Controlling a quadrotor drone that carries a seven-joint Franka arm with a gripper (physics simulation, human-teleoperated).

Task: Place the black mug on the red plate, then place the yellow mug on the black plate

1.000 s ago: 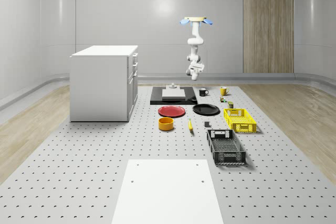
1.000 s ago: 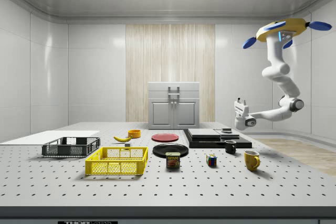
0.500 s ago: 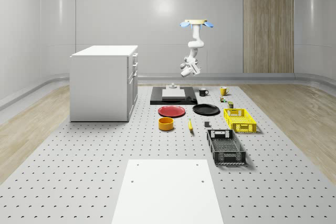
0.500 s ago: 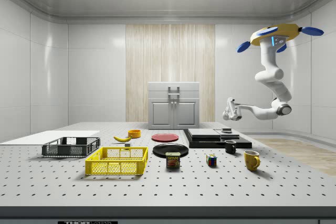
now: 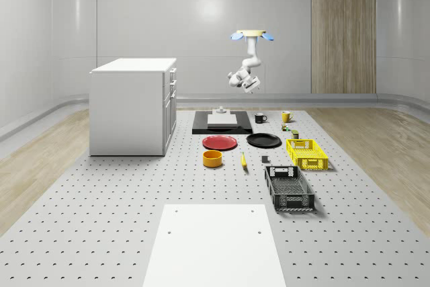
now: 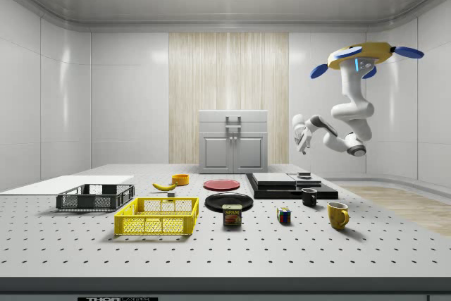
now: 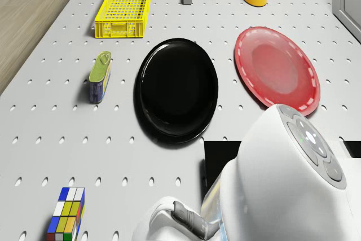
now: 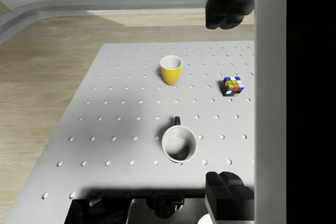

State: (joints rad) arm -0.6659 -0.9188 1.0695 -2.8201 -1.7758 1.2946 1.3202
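The black mug (image 5: 260,117) (image 6: 309,197) (image 8: 179,144) stands upright on the table beside the black slab, and the yellow mug (image 5: 286,116) (image 6: 337,215) (image 8: 171,70) stands a little away from it. The red plate (image 5: 220,142) (image 7: 276,71) and the black plate (image 5: 263,140) (image 7: 176,88) lie side by side, both bare. The drone (image 5: 252,34) (image 6: 366,54) hovers high over the table's far end near the mugs. The arm is folded, holding the gripper (image 6: 299,134) (image 5: 234,78) (image 8: 226,100) well above the slab. It is open, with nothing between its fingers (image 8: 226,3).
A white cabinet (image 5: 133,105) stands at the whole-scene view's left. The black slab (image 5: 222,124) carries a grey block. Nearer lie an orange bowl (image 5: 212,158), a banana (image 5: 243,160), a yellow basket (image 5: 307,153), a black basket (image 5: 289,188), a can (image 7: 99,76) and a colour cube (image 8: 232,86).
The arm has folded up and the gripper has risen, moving toward the side view's left. The drone has drifted slightly left in the side view. Mugs and plates have not moved.
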